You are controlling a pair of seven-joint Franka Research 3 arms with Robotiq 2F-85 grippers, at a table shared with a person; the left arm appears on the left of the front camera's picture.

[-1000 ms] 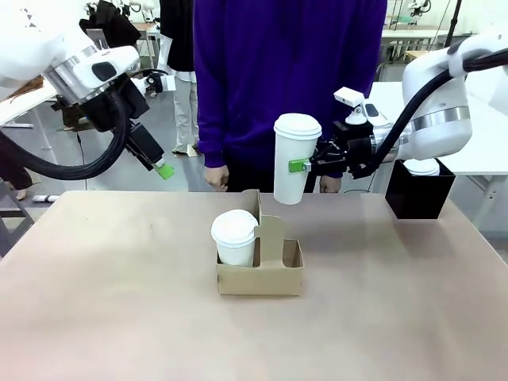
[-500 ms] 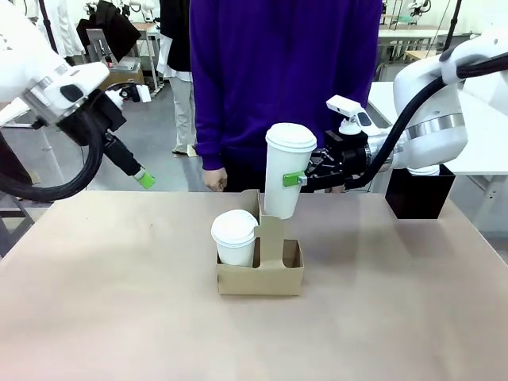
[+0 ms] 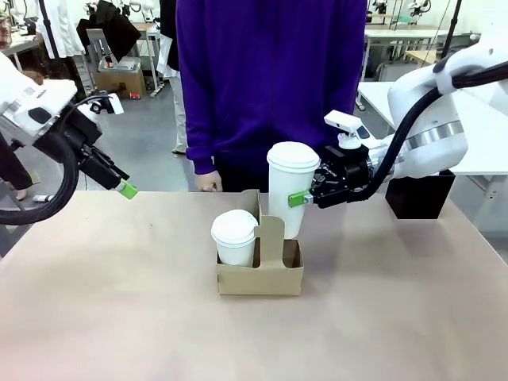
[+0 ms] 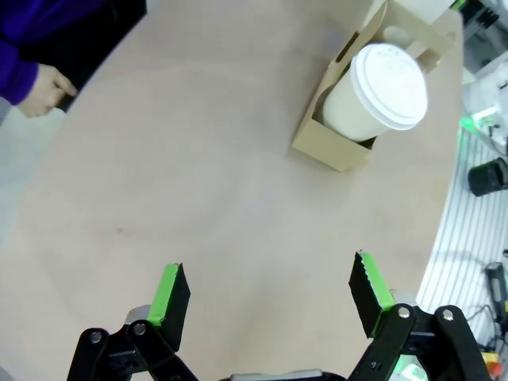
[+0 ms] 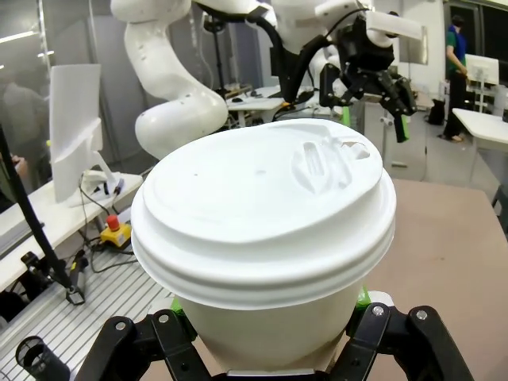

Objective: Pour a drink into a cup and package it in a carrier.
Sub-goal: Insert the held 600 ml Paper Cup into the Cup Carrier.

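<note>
While the person (image 3: 270, 87) in the purple top stands at the far edge, the tabletop (image 3: 119, 317) carries the carrier (image 3: 260, 270) near its middle. Black box (image 3: 418, 193) sits at far right.

Right pincer (image 3: 298, 198): clamped on the cup (image 3: 289, 190), lid on, gripped about midway up its side wall. Cup upright, its base hidden behind the carrier's handle, apparently just over or entering the empty pocket on the carrier's right side. A second lidded cup (image 3: 235, 236) already sits in the left pocket.

Left pincer (image 3: 125, 189): fingers apart, holding nothing, well off to the left above the tabletop edge.

Step in hand, as I judge it: seating the cup. Best done by keeping it plumb, centred over the free pocket, clear of the handle, lowered straight until the pocket takes the weight, then released.

Against the earlier frames: the cup has come down and leftward from well above the carrier to the handle's level. Left arm has pulled back and lower, away from the middle. Person has shifted slightly left.
</note>
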